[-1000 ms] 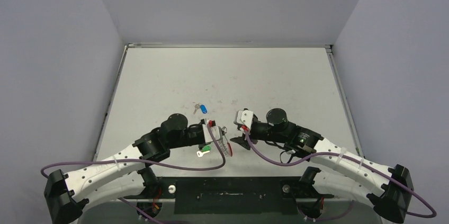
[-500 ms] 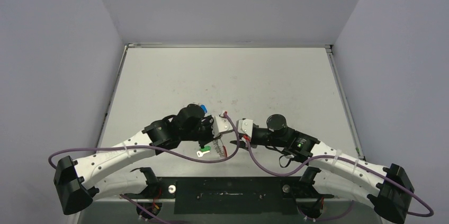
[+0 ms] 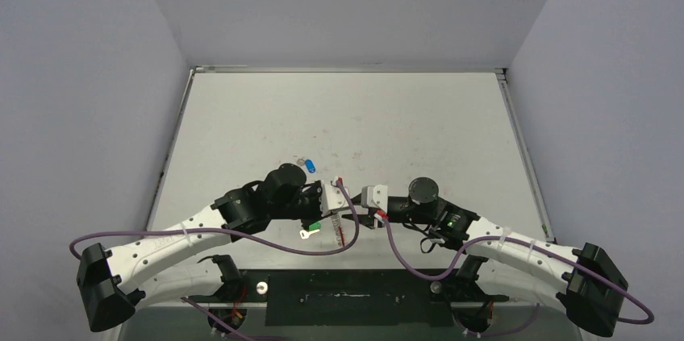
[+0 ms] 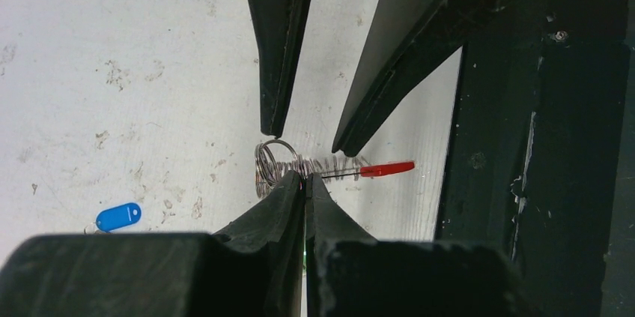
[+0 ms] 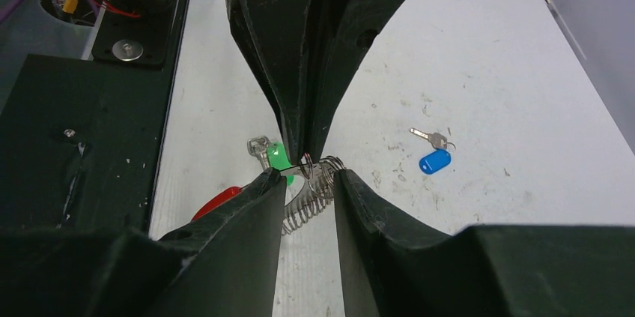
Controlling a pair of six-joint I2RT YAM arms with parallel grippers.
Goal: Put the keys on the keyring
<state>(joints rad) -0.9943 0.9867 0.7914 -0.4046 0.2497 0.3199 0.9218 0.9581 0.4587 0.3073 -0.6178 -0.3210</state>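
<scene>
The keyring [image 4: 271, 164], a silvery stretched coil with a red sleeve [image 4: 386, 168], is held up over the table's near middle. My left gripper [image 4: 305, 182] is shut, pinching the coil's wire at its tips. My right gripper [image 5: 311, 176] is open, its fingers either side of the coil [image 5: 303, 208], facing the left gripper [image 5: 303, 154]. The green-headed key [image 5: 277, 158] lies on the table just behind the left tips and also shows in the top view [image 3: 309, 230]. The blue-headed key [image 5: 435, 161] lies farther out on the table [image 3: 308, 165].
The black base plate [image 3: 347, 284] runs along the near edge, and it also shows in the left wrist view [image 4: 539, 145]. Purple cables [image 3: 355, 224] loop close to both grippers. Walls enclose the white table [image 3: 347, 115].
Both grippers have closed in on each other at the near middle of the table. The left arm swung over the blue key and back off it. The keys have not moved.
</scene>
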